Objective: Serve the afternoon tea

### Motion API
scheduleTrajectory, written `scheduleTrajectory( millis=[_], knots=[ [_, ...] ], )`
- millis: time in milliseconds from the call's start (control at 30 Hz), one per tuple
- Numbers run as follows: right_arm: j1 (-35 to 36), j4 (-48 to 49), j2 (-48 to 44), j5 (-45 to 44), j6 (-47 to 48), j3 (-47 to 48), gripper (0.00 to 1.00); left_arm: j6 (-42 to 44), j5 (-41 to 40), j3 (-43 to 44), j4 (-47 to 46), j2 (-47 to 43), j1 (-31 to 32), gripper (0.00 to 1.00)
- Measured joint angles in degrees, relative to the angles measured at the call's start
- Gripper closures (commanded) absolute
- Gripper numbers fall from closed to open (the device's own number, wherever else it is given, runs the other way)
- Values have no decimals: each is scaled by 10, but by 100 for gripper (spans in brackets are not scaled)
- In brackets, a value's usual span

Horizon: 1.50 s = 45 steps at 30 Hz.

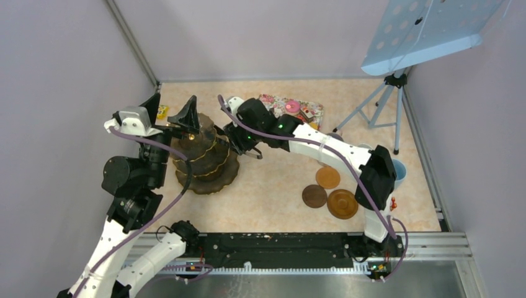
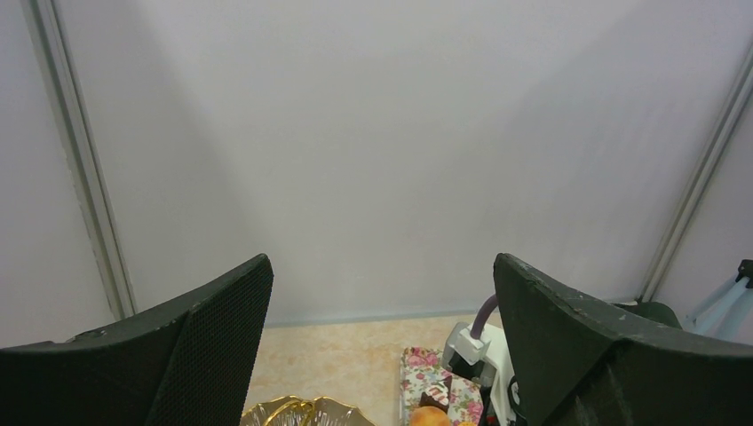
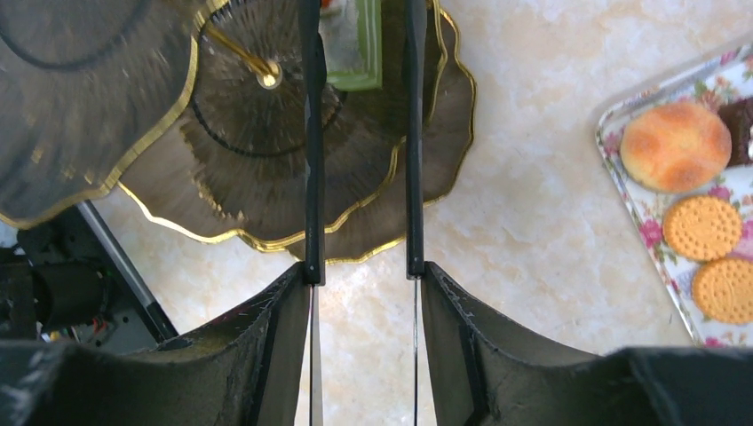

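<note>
Brown, gold-rimmed tiered stand (image 1: 208, 164) seen from above: the right gripper (image 1: 239, 141) reaches in at its edge while the left gripper (image 1: 169, 112) hovers by its top. From the left wrist, those jaws gape with nothing between them. From the right wrist, the fingers (image 3: 275, 346) clench black tongs (image 3: 311, 177). Ahead, between their tips, is a green toy cake (image 3: 355, 53), over a tier. Biscuits (image 3: 701, 226) lie on the rose tray (image 3: 648, 232) to the tool's right. If the tongs spring apart unevenly, the cake could tip off the scalloped rim.
</note>
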<state>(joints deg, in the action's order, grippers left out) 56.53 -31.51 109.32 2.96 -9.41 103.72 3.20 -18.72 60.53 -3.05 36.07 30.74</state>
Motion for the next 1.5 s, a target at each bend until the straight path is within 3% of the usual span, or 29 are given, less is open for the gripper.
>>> scheduleTrajectory(
  millis=[633, 933, 1500],
  knots=[
    [-9, 2, -153, -92, -3, -173, 58, 0, 13, -13, -4, -5, 0, 1],
    [-91, -38, -149, -162, -13, -179, 56, 0, 16, -15, -5, -7, 0, 1],
    [-225, -127, -49, -271, 29, -137, 54, -7, 39, -22, -9, -7, 0, 1]
  ],
)
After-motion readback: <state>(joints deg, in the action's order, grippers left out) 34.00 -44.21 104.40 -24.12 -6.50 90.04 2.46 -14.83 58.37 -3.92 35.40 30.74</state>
